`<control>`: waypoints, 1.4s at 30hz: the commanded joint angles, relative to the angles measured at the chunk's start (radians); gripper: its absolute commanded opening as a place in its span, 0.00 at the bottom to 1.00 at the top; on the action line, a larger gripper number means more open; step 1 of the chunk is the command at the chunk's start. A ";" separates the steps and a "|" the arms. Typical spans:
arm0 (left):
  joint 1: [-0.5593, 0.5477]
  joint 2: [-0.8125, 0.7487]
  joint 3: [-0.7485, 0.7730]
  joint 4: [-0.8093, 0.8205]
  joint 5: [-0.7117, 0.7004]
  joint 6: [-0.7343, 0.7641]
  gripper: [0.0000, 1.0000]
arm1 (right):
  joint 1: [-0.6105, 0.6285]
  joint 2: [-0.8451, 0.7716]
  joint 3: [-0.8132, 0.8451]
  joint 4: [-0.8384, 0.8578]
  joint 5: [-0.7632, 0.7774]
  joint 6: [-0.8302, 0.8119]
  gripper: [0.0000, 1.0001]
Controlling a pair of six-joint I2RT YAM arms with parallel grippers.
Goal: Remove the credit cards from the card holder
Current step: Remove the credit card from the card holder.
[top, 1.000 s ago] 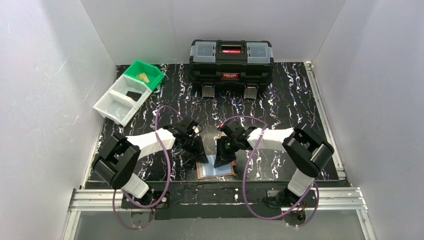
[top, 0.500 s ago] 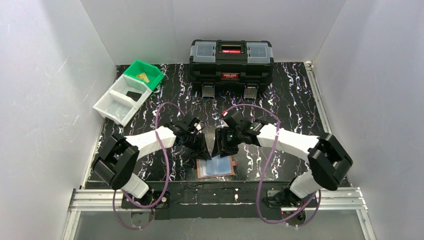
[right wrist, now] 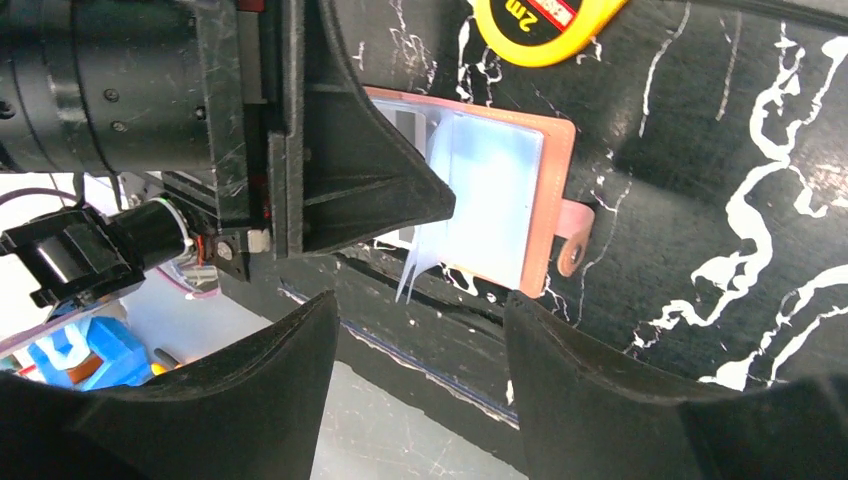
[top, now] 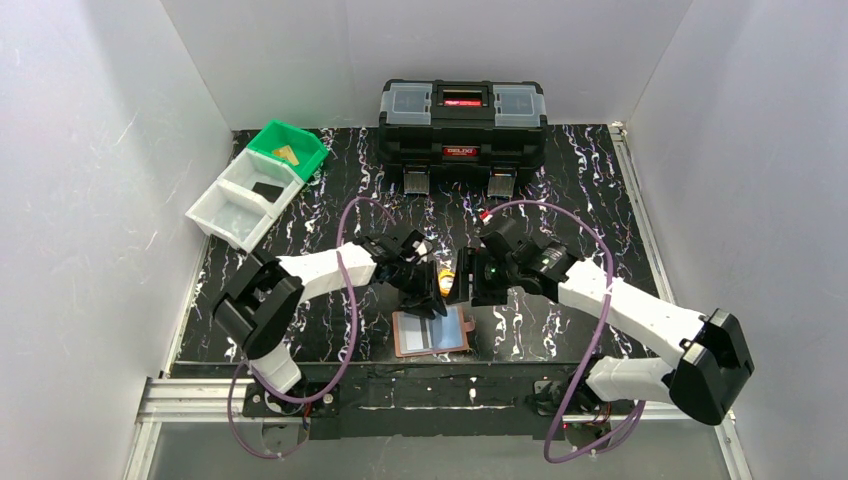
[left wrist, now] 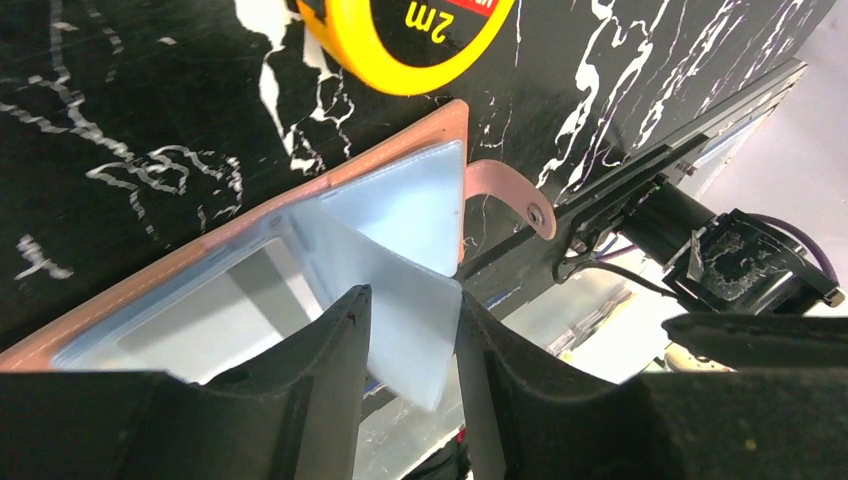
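Showing the left gripper (left wrist: 410,305) poised over the opened card holder (left wrist: 400,200), a flat salmon-pink leather bifold with a rounded snap tab (left wrist: 500,190) and pale bluish clear sleeves. Its black moulded fingers stand a narrow gap apart, with one upstanding translucent sleeve leaf (left wrist: 410,340) between them; whether they clamp it cannot be told. A whitish card (left wrist: 190,330) shows through the sleeve lying flat beyond the left fingertips. The right gripper (right wrist: 420,300) hangs spread wide and empty, with the holder just beyond its fingertips. A round yellow tape measure (top: 446,280), marked "2m", lies between the two grippers, just beside the holder's far edge. Well apart from the left gripper, on its outer side, a gold-tan card (top: 288,153) rests in a green bin (top: 305,140) and a black card (top: 266,189) in a white bin (top: 225,215).
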State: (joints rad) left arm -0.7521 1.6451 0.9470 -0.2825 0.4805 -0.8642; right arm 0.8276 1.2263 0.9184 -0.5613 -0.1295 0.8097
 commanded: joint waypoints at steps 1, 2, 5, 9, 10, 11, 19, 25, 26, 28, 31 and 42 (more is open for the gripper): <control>-0.033 0.051 0.050 0.013 0.025 -0.019 0.36 | -0.010 -0.043 -0.028 -0.046 0.036 0.008 0.69; -0.038 0.066 0.060 0.017 0.026 -0.021 0.36 | -0.011 -0.046 -0.033 -0.047 0.037 0.008 0.69; -0.046 0.106 0.082 0.019 0.024 -0.024 0.38 | -0.011 -0.043 -0.045 -0.047 0.033 0.009 0.69; -0.046 0.123 0.092 0.019 0.015 -0.026 0.42 | -0.010 -0.039 -0.061 -0.028 0.021 0.021 0.69; -0.046 0.123 0.096 0.017 0.016 -0.023 0.43 | -0.012 -0.038 -0.063 -0.024 0.019 0.021 0.69; -0.046 0.122 0.105 0.012 0.015 -0.020 0.44 | -0.012 -0.035 -0.060 -0.025 0.020 0.021 0.69; -0.043 0.059 0.160 -0.083 -0.027 0.032 0.54 | -0.011 -0.009 -0.050 -0.004 -0.010 0.017 0.69; 0.001 -0.055 0.127 -0.174 -0.094 0.065 0.50 | -0.011 0.006 -0.058 0.057 -0.070 0.029 0.63; 0.014 -0.082 0.112 -0.190 -0.103 0.071 0.49 | -0.011 0.009 -0.062 0.082 -0.092 0.031 0.61; 0.038 -0.132 0.079 -0.219 -0.112 0.083 0.46 | -0.010 0.027 -0.069 0.130 -0.136 0.035 0.61; 0.072 -0.193 0.026 -0.262 -0.122 0.101 0.38 | -0.005 0.073 -0.070 0.179 -0.179 0.048 0.58; 0.111 -0.309 -0.129 -0.294 -0.194 0.106 0.18 | 0.074 0.272 0.003 0.207 -0.144 0.056 0.52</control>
State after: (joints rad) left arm -0.6575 1.4071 0.8433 -0.5304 0.3389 -0.7734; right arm 0.8631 1.4544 0.8566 -0.3527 -0.3092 0.8642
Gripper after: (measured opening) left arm 0.188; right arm 0.523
